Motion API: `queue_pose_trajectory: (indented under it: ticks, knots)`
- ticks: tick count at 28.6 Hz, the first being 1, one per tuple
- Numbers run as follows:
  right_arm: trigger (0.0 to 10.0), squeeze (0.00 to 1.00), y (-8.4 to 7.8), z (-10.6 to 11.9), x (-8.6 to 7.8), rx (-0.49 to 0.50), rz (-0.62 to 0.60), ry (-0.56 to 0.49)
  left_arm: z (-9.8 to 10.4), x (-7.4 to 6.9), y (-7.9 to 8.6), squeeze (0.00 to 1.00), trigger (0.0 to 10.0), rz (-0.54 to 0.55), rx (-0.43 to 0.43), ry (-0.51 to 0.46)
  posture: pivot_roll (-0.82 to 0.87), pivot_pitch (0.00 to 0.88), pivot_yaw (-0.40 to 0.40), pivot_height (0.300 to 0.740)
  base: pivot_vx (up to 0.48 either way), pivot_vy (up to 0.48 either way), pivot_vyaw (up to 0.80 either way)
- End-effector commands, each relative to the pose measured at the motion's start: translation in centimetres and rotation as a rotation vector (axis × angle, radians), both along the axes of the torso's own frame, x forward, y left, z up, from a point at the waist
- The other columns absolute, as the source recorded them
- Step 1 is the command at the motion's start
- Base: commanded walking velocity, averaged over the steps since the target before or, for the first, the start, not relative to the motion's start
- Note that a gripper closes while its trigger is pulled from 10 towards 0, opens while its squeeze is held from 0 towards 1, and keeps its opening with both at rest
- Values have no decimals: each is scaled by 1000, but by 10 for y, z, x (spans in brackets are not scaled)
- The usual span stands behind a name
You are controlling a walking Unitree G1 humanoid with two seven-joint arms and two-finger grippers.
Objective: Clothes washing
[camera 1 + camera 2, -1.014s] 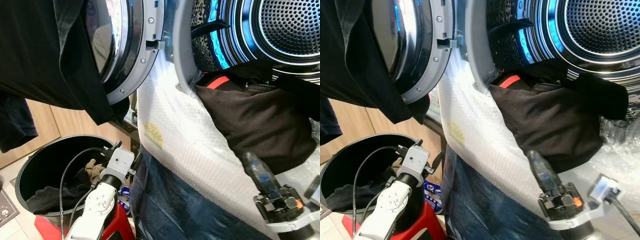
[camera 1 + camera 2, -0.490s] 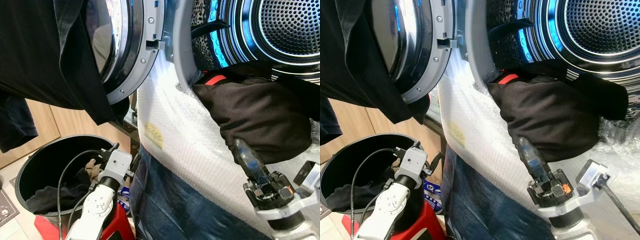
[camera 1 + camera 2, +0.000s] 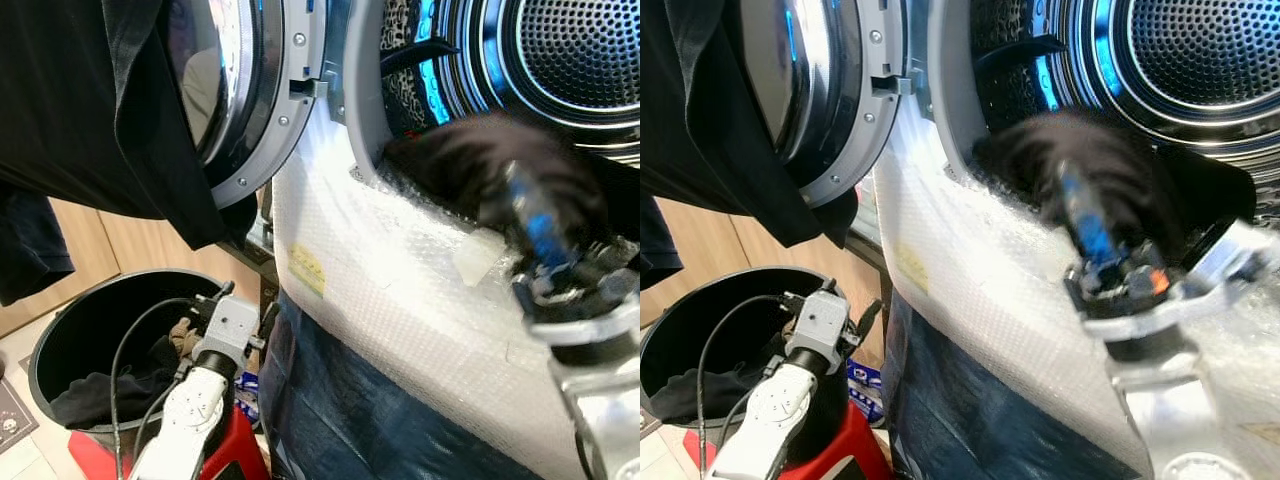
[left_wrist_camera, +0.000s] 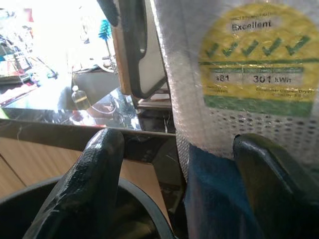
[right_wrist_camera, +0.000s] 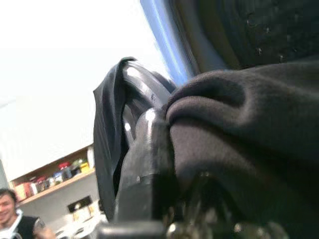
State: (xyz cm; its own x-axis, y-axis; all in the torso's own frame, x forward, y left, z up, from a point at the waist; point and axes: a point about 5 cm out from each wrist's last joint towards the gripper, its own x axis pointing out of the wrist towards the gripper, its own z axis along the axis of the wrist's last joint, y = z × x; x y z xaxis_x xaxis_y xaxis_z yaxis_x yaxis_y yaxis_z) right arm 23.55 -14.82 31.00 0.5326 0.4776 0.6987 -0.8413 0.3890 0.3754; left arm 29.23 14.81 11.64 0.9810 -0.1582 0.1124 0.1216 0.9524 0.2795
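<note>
the washing machine drum stands open, a dark garment bunched at its lower lip (blurred); the black bin below on the left holds dark clothes; bubble wrap covers the machine front under the opening; another dark cloth drapes the open door; the right gripper reaches up to the rim, fingers pressed into the garment, seemingly pinching it; the left gripper hangs over the bin, fingers spread, holding nothing.
</note>
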Motion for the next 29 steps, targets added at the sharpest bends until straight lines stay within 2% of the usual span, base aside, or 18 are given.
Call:
queue_pose_trajectory:
  ticks: [1, 2, 4, 5, 7, 8, 11, 12, 17, 18, 20, 21, 22, 24, 25, 27, 28, 29]
  knots:
    - [0, 0, -5, 18, 7, 19, -42, -49, 4, 0, -1, 0, 10000, -7, 7, -22, 10, 0, -105, 740, 0, 0, 0]
    - [0, 0, -6, 29, 19, 8, -86, -52, 5, 1, 0, 0, 10000, -2, 11, -26, 20, 0, -112, 740, 0, 0, 0]
    - [0, 0, -6, 29, 19, 8, -86, -52, 5, 1, 0, 0, 10000, -2, 11, -26, 20, 0, -112, 740, 0, 0, 0]
    - [0, 0, 3, 40, 47, -114, -159, -39, 7, 3, -1, 0, 10000, 11, -11, -35, 22, 0, -118, 740, 0, 0, 0]
    - [0, 0, 7, 41, 59, -176, -187, -29, 8, 4, -1, 0, 10000, 16, -25, -37, 22, 0, -118, 740, 0, 0, 0]
    - [0, 0, 16, 50, 85, -242, -237, 25, 10, 5, -2, 0, 10000, 18, -34, -42, 35, 0, -124, 740, 0, 0, 0]
    - [0, 0, 21, 77, 107, -241, -287, 66, 10, 5, -2, 0, 10000, 21, -31, -43, 30, 0, -121, 740, 0, 0, 0]
    - [0, 0, 21, 77, 107, -241, -287, 66, 10, 5, -2, 0, 10000, 21, -31, -43, 30, 0, -121, 740, 0, 0, 0]
    - [0, 0, 21, 107, 148, -294, -451, 204, 8, 7, -2, 0, 10000, 18, -24, -39, 21, 0, -120, 740, 0, 0, 0]
    - [0, 0, 21, 107, 148, -294, -451, 204, 8, 7, -2, 0, 10000, 18, -24, -39, 21, 0, -120, 740, 0, 0, 0]
    - [0, 0, 13, 111, 169, -345, -609, 319, 9, 9, -5, 0, 10000, 13, -22, -39, 23, 0, -118, 740, 0, 0, 0]
    - [0, 0, 2, 114, 173, -435, -758, 300, 9, 10, -7, 0, 10000, 5, -20, -42, 33, 0, -125, 740, 0, 0, 0]
    - [0, 0, 2, 114, 173, -435, -758, 300, 9, 10, -7, 0, 10000, 5, -20, -42, 33, 0, -125, 740, 0, 0, 0]
    - [0, 0, -19, 115, 175, -483, -925, 328, 10, 11, -7, 0, 10000, 7, -10, -47, 46, 0, -136, 740, 0, 0, 0]
    - [0, 0, -19, 115, 175, -483, -925, 328, 10, 11, -7, 0, 10000, 7, -10, -47, 46, 0, -136, 740, 0, 0, 0]
    - [0, 0, -48, 119, 172, -518, -1139, 375, 12, 12, -4, 0, 10000, 22, -14, -56, 51, 0, -145, 740, 0, 0, 0]
    - [0, 0, -48, 119, 172, -518, -1139, 375, 12, 12, -4, 0, 10000, 22, -14, -56, 51, 0, -145, 740, 0, 0, 0]
    - [1529, 0, -51, 121, 171, -577, -1200, 350, 13, 13, -4, 0, 10000, 21, -12, -57, 48, 0, -145, 740, 0, 0, 0]
